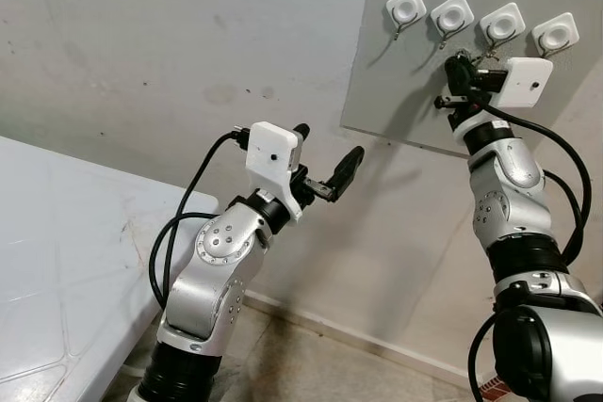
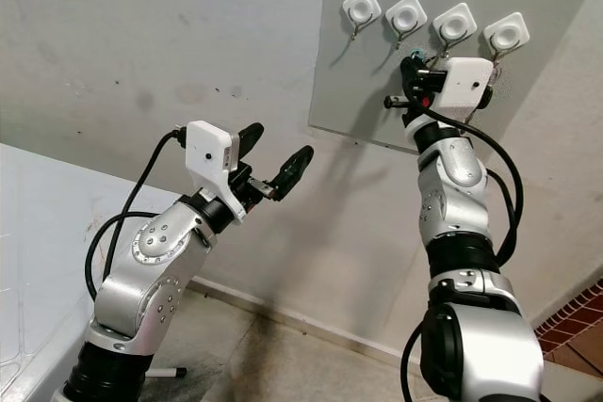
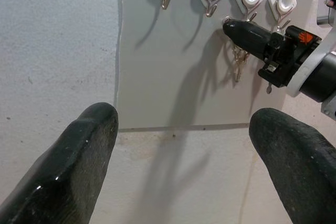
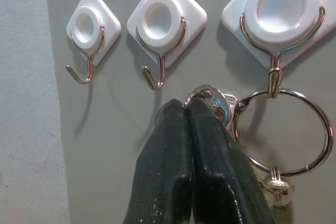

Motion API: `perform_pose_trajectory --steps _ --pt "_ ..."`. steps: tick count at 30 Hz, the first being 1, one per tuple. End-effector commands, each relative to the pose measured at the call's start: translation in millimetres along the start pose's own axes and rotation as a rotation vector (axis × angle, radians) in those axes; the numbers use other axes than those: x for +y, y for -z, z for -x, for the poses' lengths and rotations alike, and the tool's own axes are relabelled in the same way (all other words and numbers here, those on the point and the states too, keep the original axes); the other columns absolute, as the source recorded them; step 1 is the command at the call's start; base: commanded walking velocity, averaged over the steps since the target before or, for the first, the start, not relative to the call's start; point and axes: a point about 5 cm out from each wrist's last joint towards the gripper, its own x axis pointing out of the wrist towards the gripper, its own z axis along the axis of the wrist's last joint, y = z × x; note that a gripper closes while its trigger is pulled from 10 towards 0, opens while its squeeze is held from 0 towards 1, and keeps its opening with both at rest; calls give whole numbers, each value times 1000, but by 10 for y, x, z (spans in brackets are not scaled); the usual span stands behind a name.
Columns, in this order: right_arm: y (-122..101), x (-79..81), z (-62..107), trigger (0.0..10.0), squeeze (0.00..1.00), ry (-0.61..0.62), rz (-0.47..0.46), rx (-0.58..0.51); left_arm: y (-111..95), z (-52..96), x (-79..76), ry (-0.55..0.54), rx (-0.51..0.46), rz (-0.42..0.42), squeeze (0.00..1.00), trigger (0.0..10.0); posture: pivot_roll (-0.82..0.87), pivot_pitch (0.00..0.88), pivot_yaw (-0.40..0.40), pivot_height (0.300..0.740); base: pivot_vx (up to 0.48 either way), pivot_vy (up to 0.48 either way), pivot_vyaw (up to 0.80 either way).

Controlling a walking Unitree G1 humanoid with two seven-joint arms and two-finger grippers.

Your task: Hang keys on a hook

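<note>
Your right tool (image 4: 188, 109) is raised to the grey board (image 1: 396, 91) with 4 hooks, clenched on the keys (image 4: 216, 103), whose ring (image 4: 283, 129) hangs on the 3rd hook (image 4: 273, 74) from the left. Your left tool (image 1: 325, 159) hovers released, well apart, beside the counter (image 1: 66, 261).

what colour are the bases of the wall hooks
White hook bases with silver metal hooks; clearest in the right wrist view.

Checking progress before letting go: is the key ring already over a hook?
Yes, the key ring hangs from the third hook, beside the right gripper.
</note>
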Motion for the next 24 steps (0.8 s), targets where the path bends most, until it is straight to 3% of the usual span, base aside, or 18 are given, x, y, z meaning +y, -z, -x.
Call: perform_pose_trajectory --steps 1,10,24 --pt "-128 24 -67 10000 0 -18 -3 -54 -41 17 -8 -1 -12 1 0 10000 18 76 -46 740 0 0 0" --pt "-216 200 -95 10000 0 -132 -39 -128 -39 24 -1 -13 -12 7 0 10000 19 77 -48 740 0 0 0" --pt "-281 141 -115 10000 0 -103 -27 -152 -32 23 2 -21 -10 22 0 10000 17 81 -51 740 0 0 0"
